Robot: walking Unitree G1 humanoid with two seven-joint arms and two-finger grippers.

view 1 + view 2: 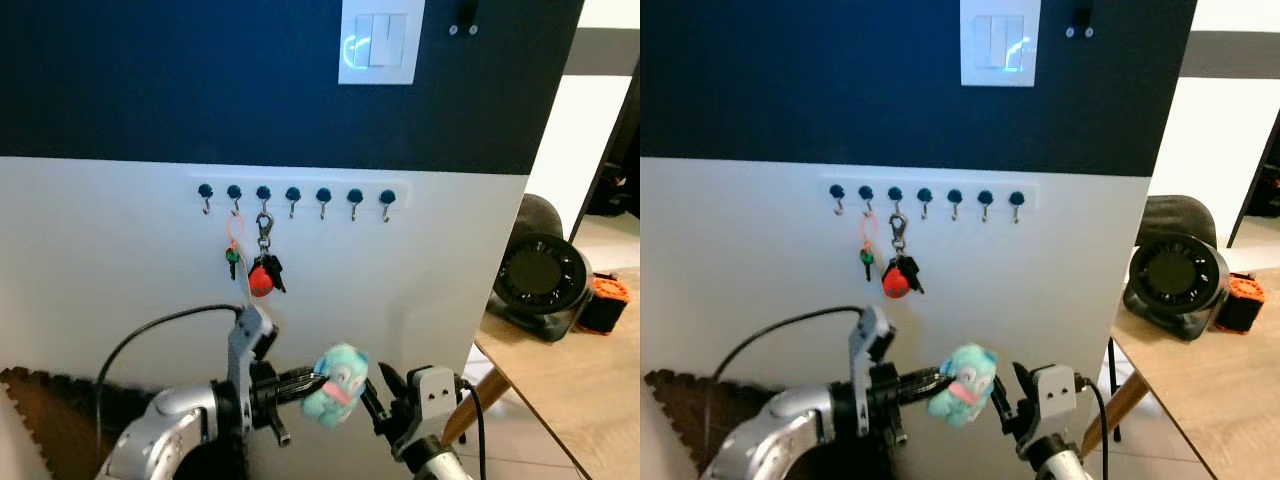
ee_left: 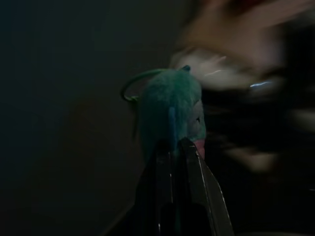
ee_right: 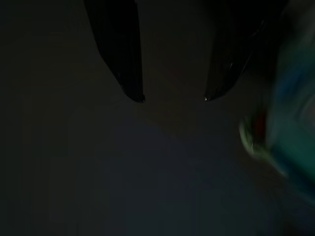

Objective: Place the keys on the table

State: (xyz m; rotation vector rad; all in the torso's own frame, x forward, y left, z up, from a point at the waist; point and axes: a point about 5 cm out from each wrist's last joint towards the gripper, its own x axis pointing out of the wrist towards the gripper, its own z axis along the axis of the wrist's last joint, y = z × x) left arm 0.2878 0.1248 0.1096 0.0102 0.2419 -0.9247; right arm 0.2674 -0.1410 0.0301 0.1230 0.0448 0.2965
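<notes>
At the centre of the head views, the hook rail (image 1: 295, 190) on the wall is carrying two sets: a small green key on an orange loop (image 1: 232, 252) and a bunch with a red fob (image 1: 264, 275), hanging side by side on neighbouring hooks.

We are holding the keys' teal plush charm (image 1: 336, 385), fluffy with a pink patch, low in the centre of the frame, in front of the wall. Our left gripper (image 1: 312, 384) is reaching in from the lower left, its fingers clamped together on the charm. Our right gripper (image 1: 374, 392) is sitting just right of the charm, fingers spread apart. The wooden table (image 1: 560, 380) is lying at the lower right, bearing a black fan (image 1: 541, 281).
</notes>
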